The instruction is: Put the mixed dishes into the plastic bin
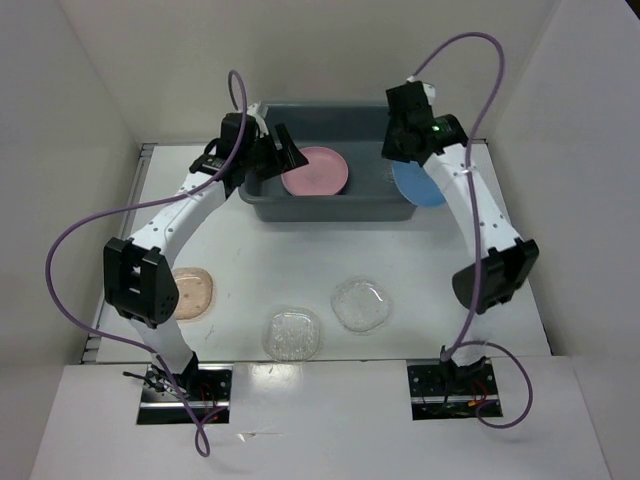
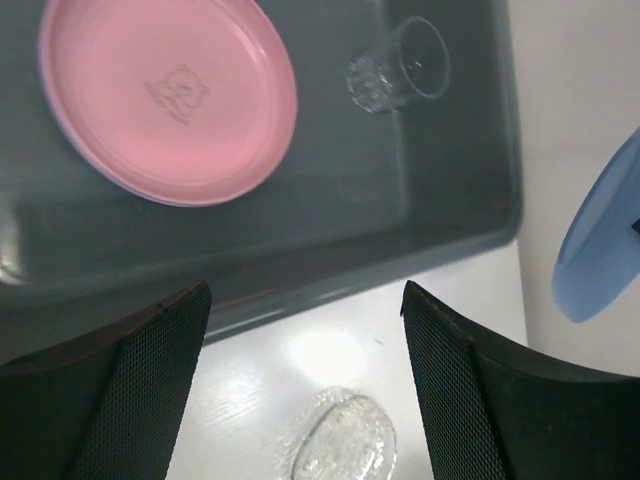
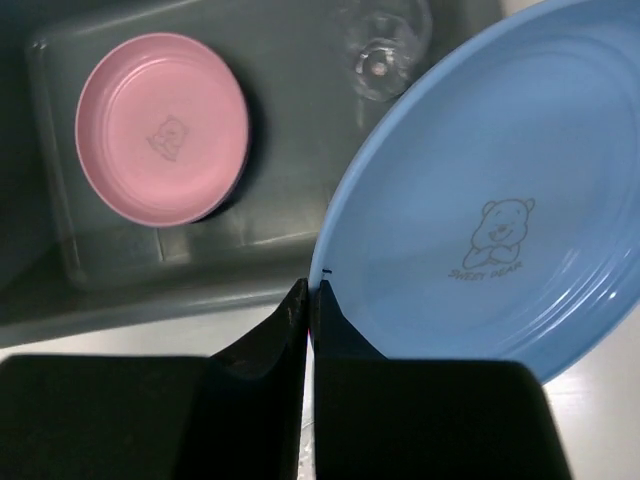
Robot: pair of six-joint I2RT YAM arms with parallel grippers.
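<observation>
Currently the right gripper (image 3: pixel 310 292) pinches the round blue plastic plate (image 3: pixel 480 200) by its rim just outside the right end of the grey-blue rectangular plastic bin (image 1: pixel 330 215), which holds a round pink plastic plate (image 1: pixel 315 170), while the left gripper (image 2: pixel 305 296) hangs wide and empty.

Top camera looks down from afar; both wrist cameras, close in, share the pink plate (image 2: pixel 170 95).

The bin (image 1: pixel 330 210) is grey-blue. The pink plate (image 3: pixel 162 128) bears a faint bear emblem, the blue plate (image 3: pixel 480 200) a drawn bear. Both dishes (image 1: pixel 293 335) (image 1: pixel 361 304) are clear and textured.
</observation>
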